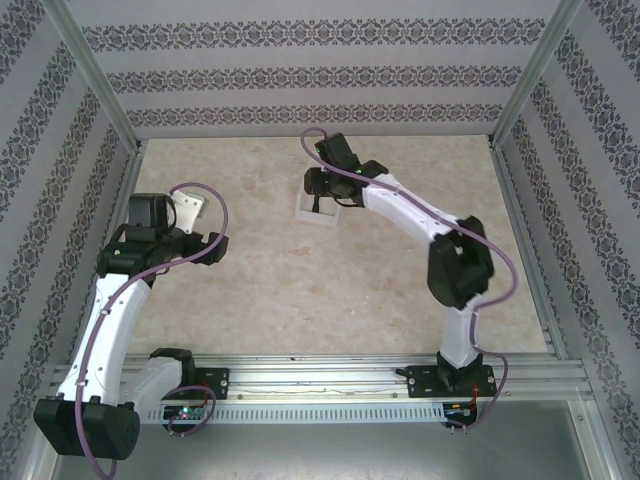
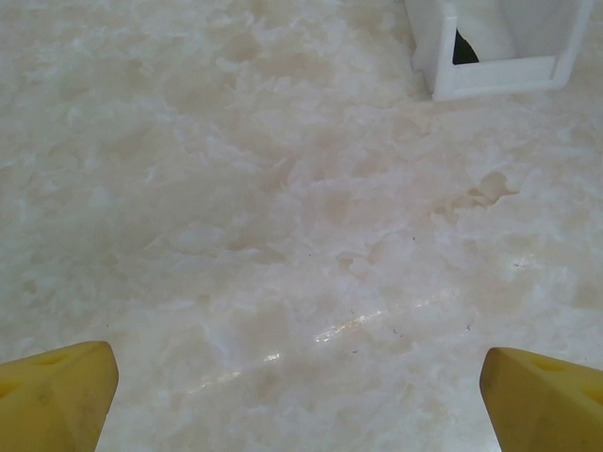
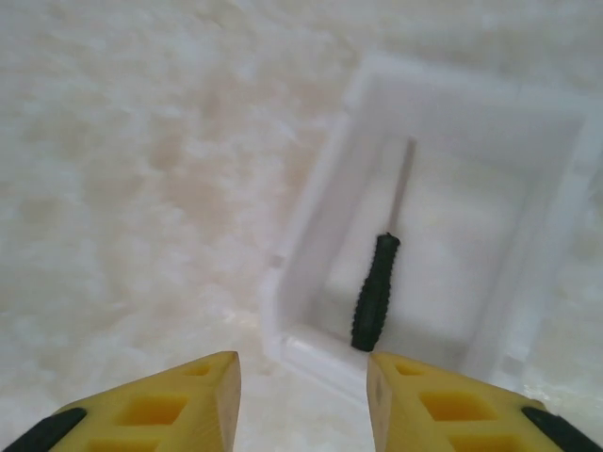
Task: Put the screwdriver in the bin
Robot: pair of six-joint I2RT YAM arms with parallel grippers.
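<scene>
- Screwdriver [image 3: 377, 287] lies inside the bin [image 3: 311, 235], flat on its white floor and free of both claws.
- In the right wrist view its black handle points toward the bin's nearer short wall, the end close to that wall, and its thin shaft runs along the bin's length toward the farther wall.
- The bin stands on the pale marbled surface [image 1: 300, 300], toward the far edge and about midway between the left and right edges.
- The right claw [image 3: 301, 386] hangs above the bin's nearer end. Its yellow fingers [image 3: 188, 395] are apart, with nothing between them and no contact with the screwdriver or the bin's walls.
- The left claw [image 2: 300, 391] is spread wide over bare surface, one yellow fingertip in each lower corner of the left wrist view, and grips nothing.
- From the left wrist, part of the bin shows at the upper right, well apart from that claw.
- In the top view the left arm sits near the left edge of the surface, while the right arm reaches out to the bin.
</scene>
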